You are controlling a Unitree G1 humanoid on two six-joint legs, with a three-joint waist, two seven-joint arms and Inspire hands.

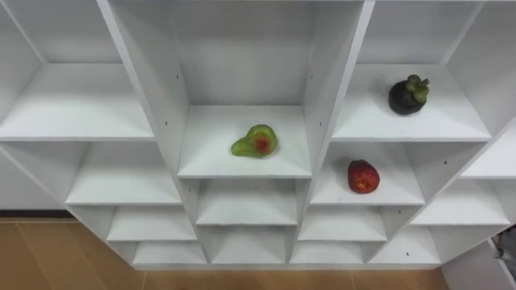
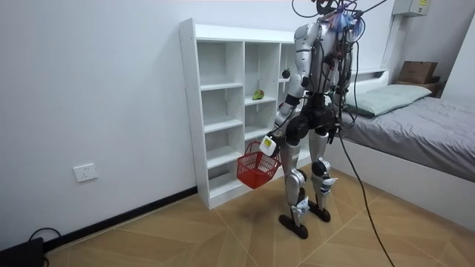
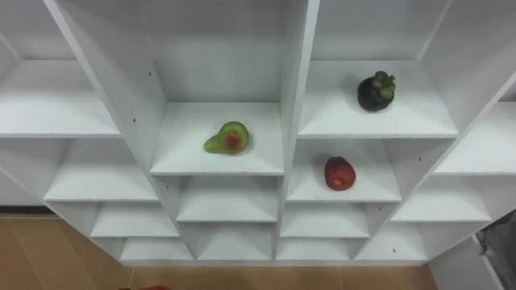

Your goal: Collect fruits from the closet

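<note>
Well, the robot stands right up against the white closet (image 1: 322,97), facing its open front. A red basket (image 2: 257,169) hangs low in front of the closet's bottom shelves from the left hand (image 2: 269,144) – fingers hooked round the handle, as far as the room view lets me see. The fruits all lie inside the closet. A green fruit with a red middle (image 1: 255,142) lies on a shelf in a middle column. In the next column to the right a red fruit (image 1: 363,176) sits slightly lower, and a dark round fruit with a green cap (image 1: 409,95) is on the shelf above it.
</note>
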